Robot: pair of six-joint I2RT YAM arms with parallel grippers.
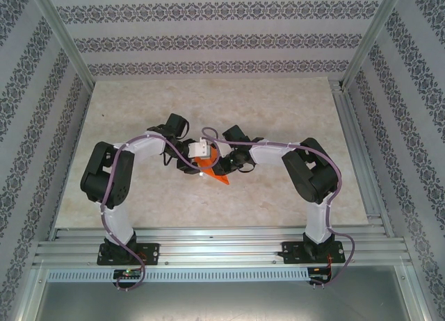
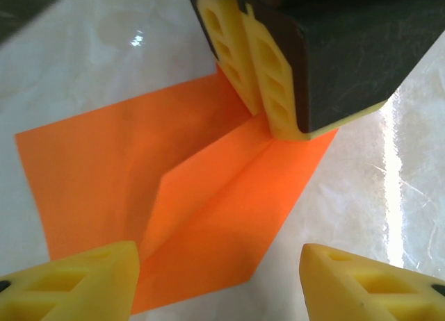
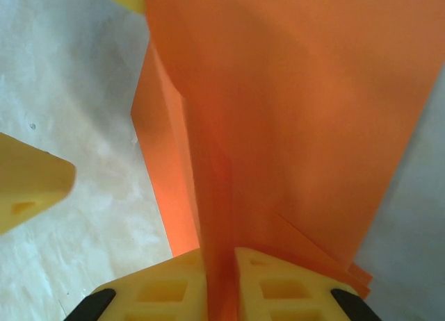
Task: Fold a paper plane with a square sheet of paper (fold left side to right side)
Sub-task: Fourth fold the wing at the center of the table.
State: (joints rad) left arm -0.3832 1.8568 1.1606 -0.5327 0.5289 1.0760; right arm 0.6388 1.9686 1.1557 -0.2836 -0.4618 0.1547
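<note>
The square sheet of paper [image 2: 97,168] is bright orange and lies on the marble-look table [image 2: 83,50] with a creased flap rising along its middle. My right gripper [image 3: 221,269] is shut on this raised fold, and its yellow fingers [image 2: 261,78] pinch the paper's far edge in the left wrist view. My left gripper [image 2: 219,286] hovers open over the sheet's near corner, its left fingertip over the paper and its right one over bare table. From above, the orange paper [image 1: 219,176] peeks out below the two grippers [image 1: 201,165] [image 1: 229,162], which meet at the table's centre.
The table [image 1: 139,112] is pale and ringed by patterned walls and aluminium frame posts [image 1: 361,50]. A rail strip [image 1: 222,248] runs along the near edge by the arm bases. One finger [image 3: 28,185] of the left gripper shows beside the paper in the right wrist view.
</note>
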